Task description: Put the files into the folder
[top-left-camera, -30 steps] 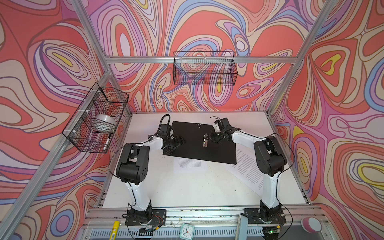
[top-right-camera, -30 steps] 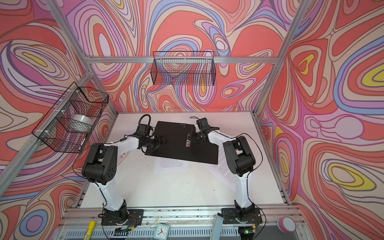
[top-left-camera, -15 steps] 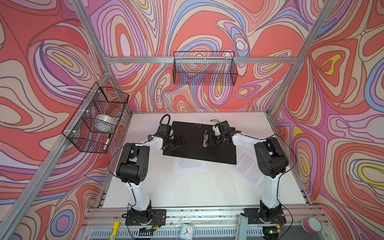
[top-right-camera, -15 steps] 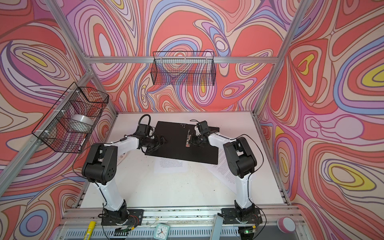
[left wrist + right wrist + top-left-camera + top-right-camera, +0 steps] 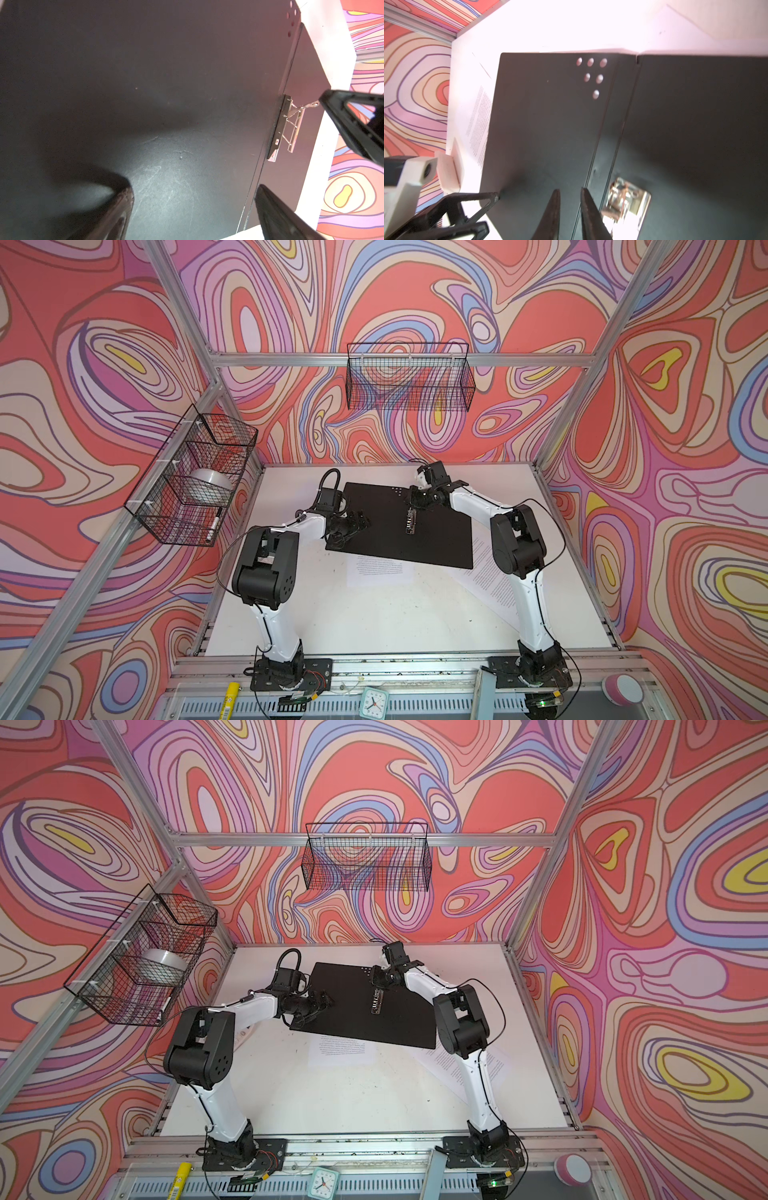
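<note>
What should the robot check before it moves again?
1. Folder lying open, black inside up: ok.
2. Sheets in the folder: not ok. One sticks out from under its front edge, another from under its right edge.
3. Left fingers open and holding nothing, over the left flap: ok.
4. Right fingers at the clip: ok, one tip meets the clip's lever in the left wrist view.
5. Right fingers really gripping the lever: cannot tell. Only a narrow gap shows between them.
6. Clip open enough for sheets: cannot tell.
</note>
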Action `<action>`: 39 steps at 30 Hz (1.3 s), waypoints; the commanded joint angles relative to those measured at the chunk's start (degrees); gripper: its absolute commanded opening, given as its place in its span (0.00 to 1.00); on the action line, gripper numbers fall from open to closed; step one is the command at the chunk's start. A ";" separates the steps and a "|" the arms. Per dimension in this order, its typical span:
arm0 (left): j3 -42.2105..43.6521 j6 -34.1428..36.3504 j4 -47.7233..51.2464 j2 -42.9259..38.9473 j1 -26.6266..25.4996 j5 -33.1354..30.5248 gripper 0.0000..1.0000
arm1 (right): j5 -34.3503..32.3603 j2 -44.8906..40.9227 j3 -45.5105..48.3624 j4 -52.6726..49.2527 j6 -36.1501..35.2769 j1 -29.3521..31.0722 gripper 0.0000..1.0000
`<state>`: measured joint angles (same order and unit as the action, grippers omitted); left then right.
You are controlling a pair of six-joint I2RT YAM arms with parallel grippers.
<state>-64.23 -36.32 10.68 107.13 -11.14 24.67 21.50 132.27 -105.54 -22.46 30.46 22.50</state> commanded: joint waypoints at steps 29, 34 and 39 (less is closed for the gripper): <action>3.31 -4.39 3.25 -9.75 -6.64 9.52 0.93 | -10.77 -40.94 47.84 3.18 5.73 -31.89 0.75; 1.80 -4.63 3.89 -9.72 -18.40 8.61 0.93 | -13.80 -43.92 55.09 3.72 7.32 -37.18 0.77; -0.38 -6.69 2.31 -6.87 -26.65 8.62 0.93 | -14.11 -43.23 57.96 2.57 8.98 -42.36 0.77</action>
<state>-62.65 -41.28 12.21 98.52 -35.83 33.63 9.10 90.26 -48.60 -20.10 37.67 -17.72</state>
